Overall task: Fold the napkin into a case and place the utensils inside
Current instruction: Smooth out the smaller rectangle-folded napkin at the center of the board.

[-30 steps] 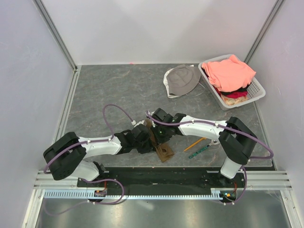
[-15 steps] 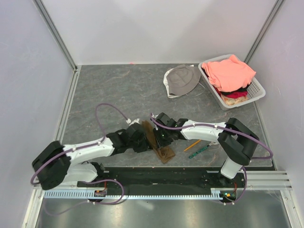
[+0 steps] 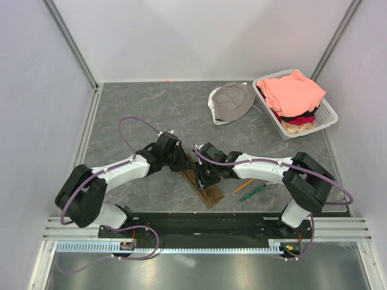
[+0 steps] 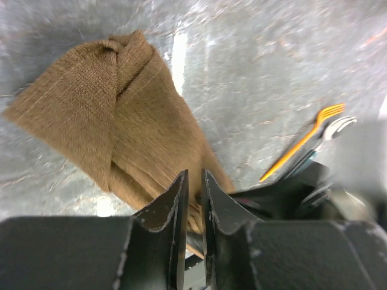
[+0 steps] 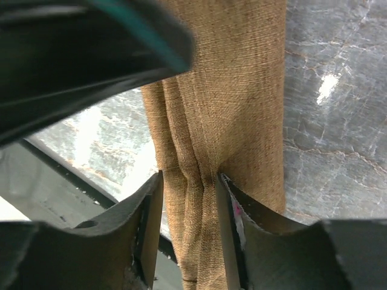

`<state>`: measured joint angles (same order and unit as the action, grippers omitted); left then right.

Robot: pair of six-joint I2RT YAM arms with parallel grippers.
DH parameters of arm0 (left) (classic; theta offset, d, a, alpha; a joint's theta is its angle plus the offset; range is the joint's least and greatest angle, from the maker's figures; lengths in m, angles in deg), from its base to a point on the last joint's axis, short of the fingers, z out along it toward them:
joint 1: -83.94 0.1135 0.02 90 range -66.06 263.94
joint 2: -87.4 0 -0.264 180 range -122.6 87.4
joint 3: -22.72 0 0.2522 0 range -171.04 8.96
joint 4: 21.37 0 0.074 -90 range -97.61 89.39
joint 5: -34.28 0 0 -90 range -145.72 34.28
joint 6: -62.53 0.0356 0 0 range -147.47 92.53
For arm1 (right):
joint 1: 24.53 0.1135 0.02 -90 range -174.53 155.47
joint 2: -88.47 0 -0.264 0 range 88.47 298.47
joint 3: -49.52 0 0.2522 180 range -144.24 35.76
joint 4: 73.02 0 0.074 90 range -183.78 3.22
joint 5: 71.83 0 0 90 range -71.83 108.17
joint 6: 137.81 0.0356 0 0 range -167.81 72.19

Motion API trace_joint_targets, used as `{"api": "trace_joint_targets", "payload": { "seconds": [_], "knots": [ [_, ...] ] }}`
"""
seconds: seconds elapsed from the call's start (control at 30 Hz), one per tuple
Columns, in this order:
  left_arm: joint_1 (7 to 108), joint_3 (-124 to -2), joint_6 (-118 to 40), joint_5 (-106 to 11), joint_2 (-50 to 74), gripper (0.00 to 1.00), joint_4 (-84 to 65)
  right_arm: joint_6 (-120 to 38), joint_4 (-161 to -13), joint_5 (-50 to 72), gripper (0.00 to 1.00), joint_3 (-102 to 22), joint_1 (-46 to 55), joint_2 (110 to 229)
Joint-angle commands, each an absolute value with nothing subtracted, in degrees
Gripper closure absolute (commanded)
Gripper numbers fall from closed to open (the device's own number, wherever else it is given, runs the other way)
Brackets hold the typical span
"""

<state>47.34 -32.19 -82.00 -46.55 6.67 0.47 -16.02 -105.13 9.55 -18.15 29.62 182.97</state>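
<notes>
The napkin (image 3: pixel 208 193) lay on the counter (image 3: pixel 139 121) at about 6 o'clock from its centre, already folded into a narrow strip running from 11 to 5 o'clock.

The step looked like settling that fold into a flat case. At the strip's 11 o'clock end, the left end effector (image 4: pixel 193 178) had its jaws almost together with only a thin slit between them. Whether a cloth edge was caught there could not be told. It would do best to pin that end down while the other arm let go.

Over the middle, the right end effector (image 5: pixel 189 178) had its jaws apart, astride the bunched pleats and apparently not clamping them. Lifting straight up, not sideways, should avoid dragging the layers open. One end needed to stay open as a mouth.

Counted:
- One napkin.
- Two utensils near its 3 o'clock: one orange fork (image 3: pixel 248 183) and one green patterned piece (image 3: pixel 254 193) just beside it.
- One grey hat (image 3: pixel 233 103) at 1 o'clock.
- One white basket (image 3: pixel 331 112) at 2 o'clock, holding a pile of clothes (image 3: pixel 293 90) too heaped to count.
</notes>
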Motion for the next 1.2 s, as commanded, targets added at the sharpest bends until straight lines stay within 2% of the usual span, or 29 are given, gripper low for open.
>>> {"api": "trace_joint_targets", "payload": {
  "seconds": [0.0,0.3,0.37,0.43,0.47,0.5,0.53,0.77,0.97,1.07,1.1,1.17],
  "knots": [
    [47.3,-31.1,-79.8,-43.2,2.9,0.8,-6.2,-15.2,-105.1,10.3,0.51,-19.8,29.7,179.9],
    [47.5,-23.9,-76.4,-47.0,3.1,0.82,-5.4,-14.2,-105.9,9.6,0.42,-17.5,28.9,175.0],
    [47.5,-23.2,-76.3,-47.5,3.0,0.82,-5.4,-13.3,-104.9,8.5,0.44,-14.4,28.9,174.0],
    [47.6,-22.8,-76.3,-47.8,2.3,0.82,-5.5,-11.3,-100.9,7.1,0.51,-11.2,28.9,173.1],
    [47.6,-22.7,-76.3,-48.2,2.1,0.82,-5.6,-10.7,-100.1,6.7,0.56,-8.6,28.9,172.8],
    [47.6,-22.7,-76.3,-48.3,1.5,0.82,-5.7,-10.0,-99.0,6.7,0.66,-7.4,28.9,172.5],
    [47.6,-22.7,-76.2,-48.7,1.4,0.82,-5.6,-9.9,-98.8,7.0,0.69,-6.4,28.9,171.8],
    [47.6,-27.5,-72.9,-48.9,3.8,0.82,-1.4,-11.8,-98.6,8.9,0.76,-3.7,28.9,170.5],
    [48.2,-35.8,-69.3,-51.2,13.1,0.75,7.9,-16.9,-104.7,9.7,0.73,-10.6,29.0,167.7],
    [49.6,-38.4,-68.3,-51.3,17.2,0.71,11.8,-20.1,-107.8,10.7,0.66,-15.1,29.0,168.9],
    [51.0,-38.9,-68.1,-51.6,18.1,0.71,14.5,-20.9,-108.7,11.4,0.6,-16.2,29.0,169.8],
    [52.6,-38.9,-67.8,-52.5,21.9,0.7,16.7,-22.0,-110.4,13.0,0.55,-19.2,29.0,171.2]
  ]
}}
